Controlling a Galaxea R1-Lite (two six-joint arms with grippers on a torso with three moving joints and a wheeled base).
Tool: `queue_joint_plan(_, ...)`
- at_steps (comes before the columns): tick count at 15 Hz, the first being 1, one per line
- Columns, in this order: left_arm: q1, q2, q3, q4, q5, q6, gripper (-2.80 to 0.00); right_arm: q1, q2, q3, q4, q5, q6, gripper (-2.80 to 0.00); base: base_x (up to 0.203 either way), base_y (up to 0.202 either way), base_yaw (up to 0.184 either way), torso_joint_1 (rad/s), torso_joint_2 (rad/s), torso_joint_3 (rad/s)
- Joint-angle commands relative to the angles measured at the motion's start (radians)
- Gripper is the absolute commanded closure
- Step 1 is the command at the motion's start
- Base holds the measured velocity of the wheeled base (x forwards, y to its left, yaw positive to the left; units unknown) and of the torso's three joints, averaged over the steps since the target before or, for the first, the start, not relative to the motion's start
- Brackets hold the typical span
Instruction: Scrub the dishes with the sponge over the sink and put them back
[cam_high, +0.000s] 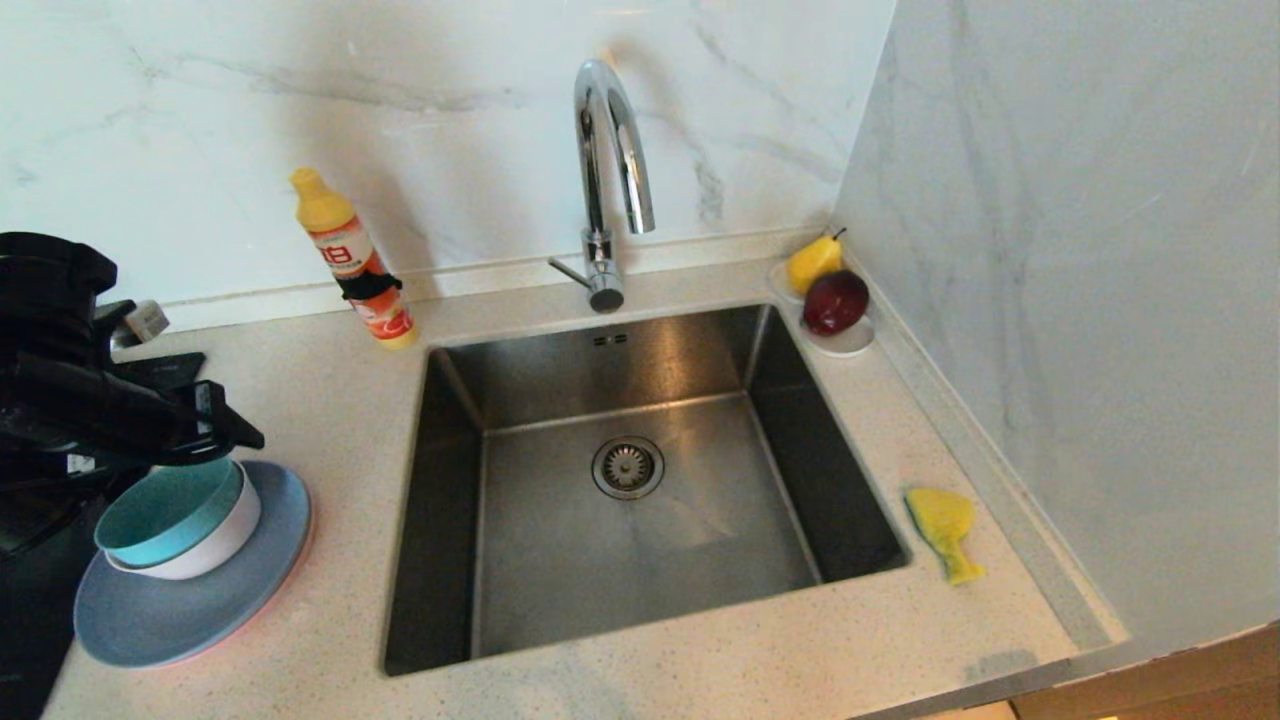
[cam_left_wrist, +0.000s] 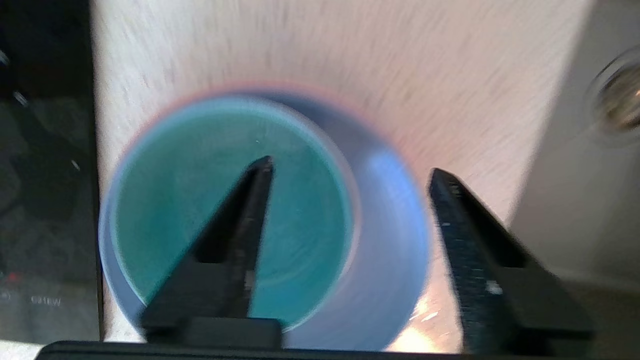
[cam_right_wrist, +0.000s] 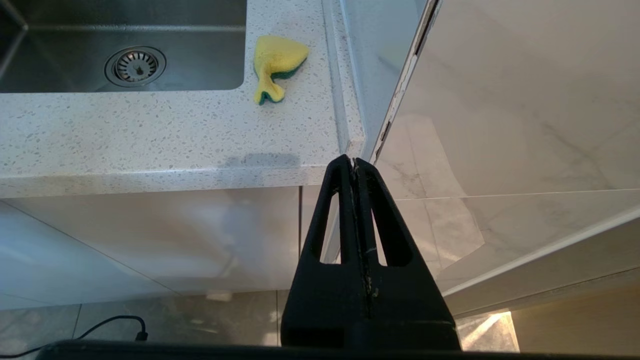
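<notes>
Speckled countertop | one sink centre | four stacked dishes lower left: two plates, two bowls | one sponge right of sink | left gripper above dishes, fingers apart, empty | right gripper closed, beyond counter edge.

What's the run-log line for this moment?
left claw: open over teal bowl | right claw: shut, parked | sponge: on counter | sink: empty

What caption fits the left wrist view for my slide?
Open left gripper poised above the teal bowl stacked on the grey-blue plate.
</notes>
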Motion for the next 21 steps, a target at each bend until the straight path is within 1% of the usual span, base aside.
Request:
queue_joint_plan(1, 0.001, -0.04, -0.056, 0.005, -0.009, -0.037, -2.8, 0.001, 0.0, 0.0, 0.0, 0.0, -0.001, 0.0, 0.0, 0.0, 0.0, 0.0, 0.0, 0.0)
queue_joint_plan(2, 0.001, -0.064, -0.066, 0.007, -0.026, -0.043, -2.8, 0.0, 0.0, 0.0, -0.001, 0.0, -0.001, 0.0, 0.0, 0.0, 0.0, 0.0, 0.0, 0.0)
queue_joint_plan(3, 0.001, -0.09, -0.067, 0.008, -0.048, -0.044, 0.0, 0.0, 0.0, 0.0, 0.0, 0.0, -0.001, 0.0, 0.0, 0.0, 0.0, 0.0, 0.0, 0.0)
queue_joint_plan(4, 0.0, -0.115, -0.063, 0.004, -0.077, -0.04, 0.0, 0.001, 0.0, 0.0, 0.0, 0.0, -0.001, 0.0, 0.0, 0.0, 0.0, 0.0, 0.0, 0.0)
queue_joint_plan(5, 0.0, -0.14, -0.056, 0.0, -0.119, -0.035, 0.0, 0.0, 0.0, 0.0, -0.001, 0.0, -0.001, 0.0, 0.0, 0.0, 0.0, 0.0, 0.0, 0.0)
queue_joint_plan(6, 0.0, -0.157, -0.05, -0.037, -0.177, -0.029, 0.0, 0.0, 0.0, 0.0, -0.001, 0.0, -0.001, 0.0, 0.0, 0.0, 0.0, 0.0, 0.0, 0.0)
queue_joint_plan(7, -0.001, -0.166, -0.046, -0.101, -0.211, -0.025, 0.0, 0.0, 0.0, 0.0, 0.0, 0.0, -0.001, 0.0, 0.0, 0.0, 0.0, 0.0, 0.0, 0.0)
queue_joint_plan(9, -0.017, -0.205, -0.009, -0.219, -0.235, -0.013, 0.0, 0.0, 0.0, 0.0, 0.0, 0.0, -0.001, 0.0, 0.0, 0.0, 0.0, 0.0, 0.0, 0.0)
queue_joint_plan(11, -0.075, -0.267, 0.074, -0.333, -0.26, 0.038, 0.0, 0.001, 0.0, 0.0, 0.0, 0.0, -0.001, 0.0, 0.0, 0.0, 0.0, 0.0, 0.0, 0.0)
queue_joint_plan(13, -0.128, -0.356, 0.167, -0.406, -0.274, 0.072, 0.0, 0.0, 0.0, 0.0, -0.001, 0.0, -0.001, 0.0, 0.0, 0.0, 0.0, 0.0, 0.0, 0.0)
queue_joint_plan(15, -0.176, -0.489, 0.269, -0.426, -0.282, 0.09, 0.0, 0.0, 0.0, 0.0, 0.0, 0.0, -0.001, 0.0, 0.0, 0.0, 0.0, 0.0, 0.0, 0.0)
queue_joint_plan(16, -0.19, -0.571, 0.33, -0.43, -0.297, 0.105, 0.0, 0.0, 0.0, 0.0, -0.001, 0.0, -0.001, 0.0, 0.0, 0.0, 0.0, 0.0, 0.0, 0.0)
queue_joint_plan(18, -0.203, -0.748, 0.452, -0.431, -0.332, 0.127, 0.0, 0.0, 0.0, 0.0, 0.0, 0.0, -0.001, 0.0, 0.0, 0.0, 0.0, 0.0, 0.0, 0.0)
queue_joint_plan(21, -0.211, -1.048, 0.646, -0.427, -0.358, 0.14, 0.0, 0.001, 0.0, 0.0, 0.0, 0.0, -0.001, 0.0, 0.0, 0.0, 0.0, 0.0, 0.0, 0.0)
